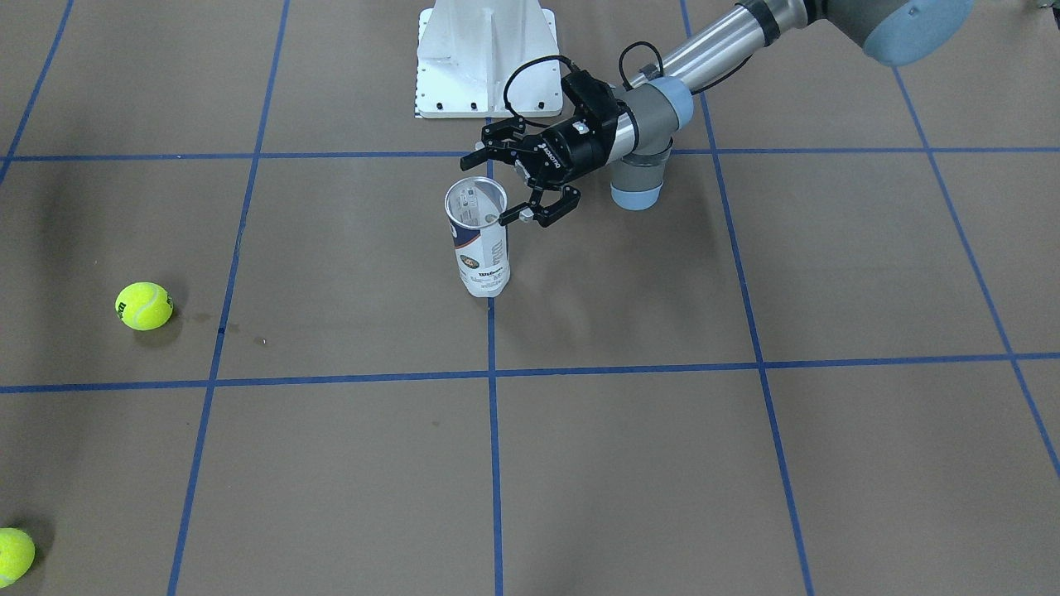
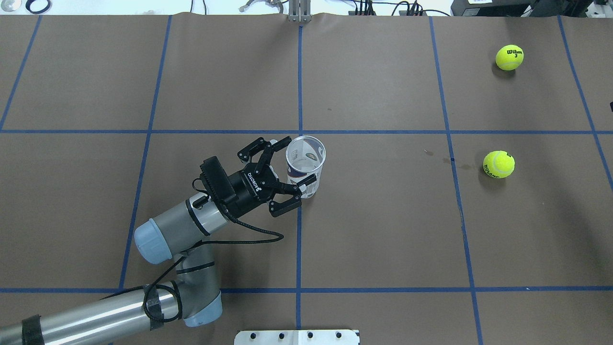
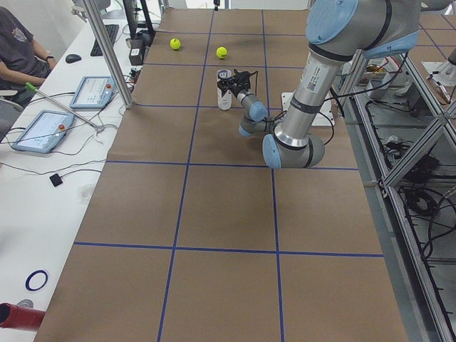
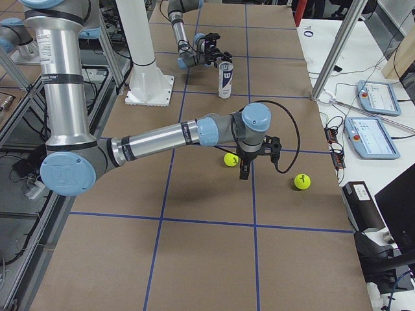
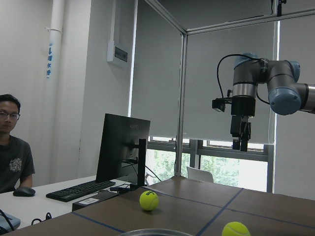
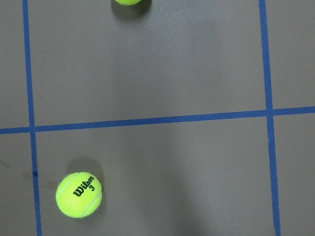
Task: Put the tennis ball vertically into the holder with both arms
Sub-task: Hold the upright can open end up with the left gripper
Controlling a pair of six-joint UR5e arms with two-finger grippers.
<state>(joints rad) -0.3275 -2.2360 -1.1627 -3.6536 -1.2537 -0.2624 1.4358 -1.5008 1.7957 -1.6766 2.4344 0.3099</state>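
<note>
My left gripper is spread wide around the top of the holder, which stands upright mid-table. If it closes off-centre, I expect the can to tip. The right gripper is wide open, hanging near a tennis ball.

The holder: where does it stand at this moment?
In the overhead view the holder stands upright near the centre of the table, beside the middle blue line, inside the open left gripper; two tennis balls lie far to its right.
</note>
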